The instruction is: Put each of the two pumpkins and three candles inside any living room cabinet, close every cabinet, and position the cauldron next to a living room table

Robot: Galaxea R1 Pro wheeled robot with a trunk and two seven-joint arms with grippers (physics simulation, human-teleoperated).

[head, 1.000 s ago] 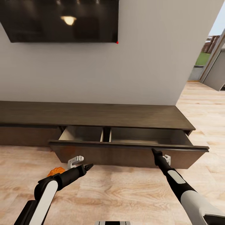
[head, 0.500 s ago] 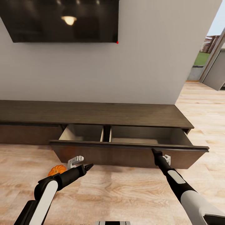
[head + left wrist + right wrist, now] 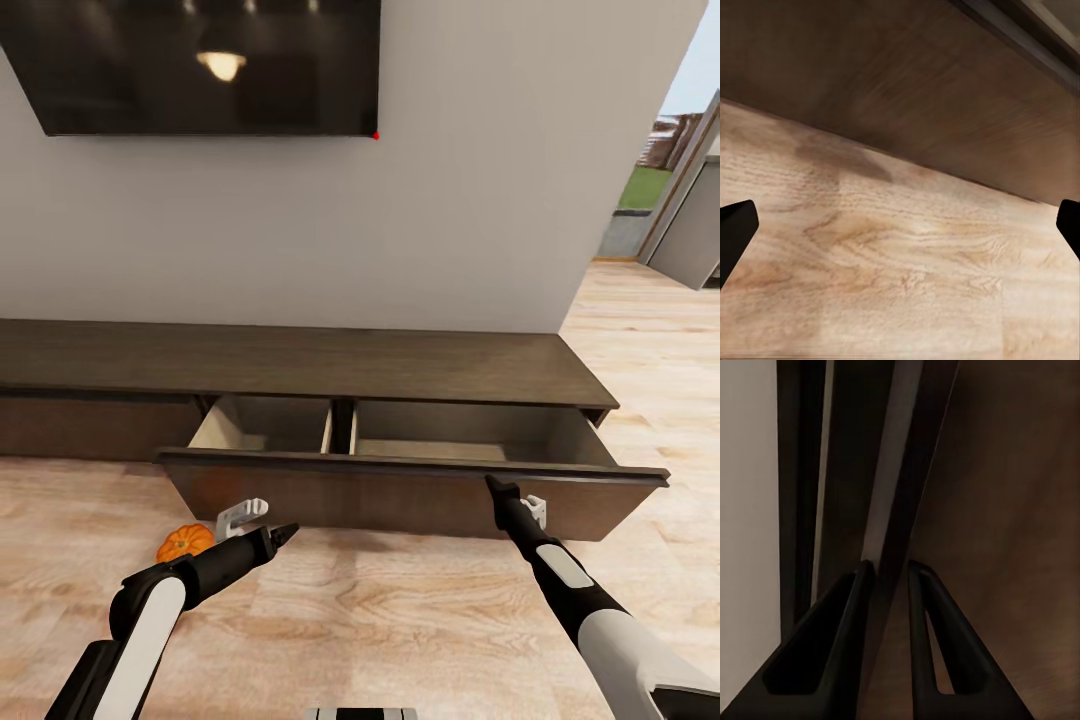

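the pumpkin (image 3: 184, 542) sits still on the floor; left gripper (image 3: 900, 225) spread wide, right gripper (image 3: 891, 574) pinching the cabinet (image 3: 400, 495) drawer rim.

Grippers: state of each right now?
Left gripper: open, empty, over bare floor beside the pumpkin.
Right gripper: shut on the drawer front top edge.

Head: high, facing down at cabinet (image 3: 300, 365) | Left wrist: near its drawer front (image 3: 907, 82), over floor | Right wrist: tight against the same front's top edge
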